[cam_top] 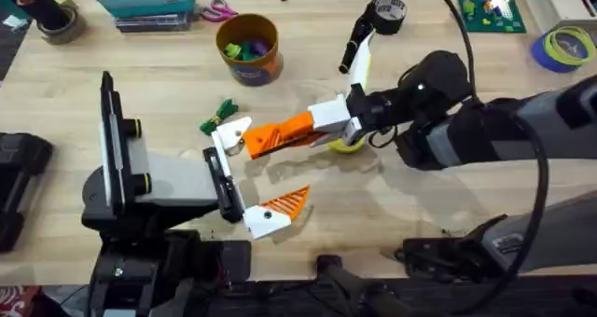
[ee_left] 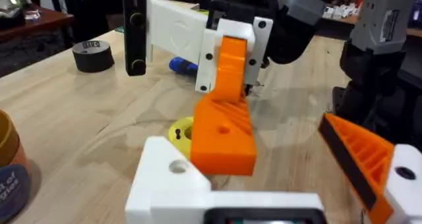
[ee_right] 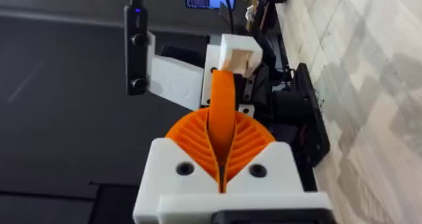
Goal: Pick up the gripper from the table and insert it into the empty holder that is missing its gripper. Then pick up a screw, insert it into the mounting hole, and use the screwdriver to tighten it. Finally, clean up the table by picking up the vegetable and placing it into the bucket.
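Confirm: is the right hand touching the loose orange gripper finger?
Touching. In the right wrist view the right hand has its ribbed orange pads pressed on both sides of the orange gripper finger.

you have a pale wood table (cam_top: pixel 448 205) under everything — matt, with visible grain. the gripper (ee_left: pixel 224 118) looks like smooth matt orange plastic, and the holder (ee_left: pixel 173 174) facing it is matt white plastic, a round hole in its top. the right gripper (ee_right: pixel 222 159) shows ribbed orange pads (ee_right: pixel 250 137) set in white plastic blocks. your bucket (cam_top: pixel 249 48) has a smooth orange-brown wall and a dark blue label band. the tape roll (ee_left: pixel 92 55) is dull black — slightly rough at its edge.
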Tool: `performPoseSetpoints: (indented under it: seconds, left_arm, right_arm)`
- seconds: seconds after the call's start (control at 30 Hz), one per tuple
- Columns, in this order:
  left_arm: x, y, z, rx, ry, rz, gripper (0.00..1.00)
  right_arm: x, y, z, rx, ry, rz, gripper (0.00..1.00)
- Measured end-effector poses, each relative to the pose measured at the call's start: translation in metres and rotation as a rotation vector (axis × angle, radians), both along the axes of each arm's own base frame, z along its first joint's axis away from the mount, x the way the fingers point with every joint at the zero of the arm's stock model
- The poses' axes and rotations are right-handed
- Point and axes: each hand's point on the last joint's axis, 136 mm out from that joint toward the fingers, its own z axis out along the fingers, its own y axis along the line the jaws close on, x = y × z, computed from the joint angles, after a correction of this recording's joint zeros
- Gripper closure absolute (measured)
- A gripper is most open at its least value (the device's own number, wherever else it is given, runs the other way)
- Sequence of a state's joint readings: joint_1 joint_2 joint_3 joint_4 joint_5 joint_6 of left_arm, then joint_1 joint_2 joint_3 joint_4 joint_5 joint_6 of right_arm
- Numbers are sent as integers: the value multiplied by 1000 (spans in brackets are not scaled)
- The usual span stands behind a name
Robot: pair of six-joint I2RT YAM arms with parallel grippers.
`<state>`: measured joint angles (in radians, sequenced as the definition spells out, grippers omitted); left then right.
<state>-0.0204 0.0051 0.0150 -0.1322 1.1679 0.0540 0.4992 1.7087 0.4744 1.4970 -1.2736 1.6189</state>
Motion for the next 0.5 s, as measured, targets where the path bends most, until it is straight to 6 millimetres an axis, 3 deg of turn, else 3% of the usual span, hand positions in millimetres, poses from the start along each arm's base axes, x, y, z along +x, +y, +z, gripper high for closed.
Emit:
performPoseSetpoints:
  seconds: [0.5]
  left_arm:
    - [0,0,0,0,0,0,16]
  right_arm:
    - [1,0,-4,-5,6,0,993]
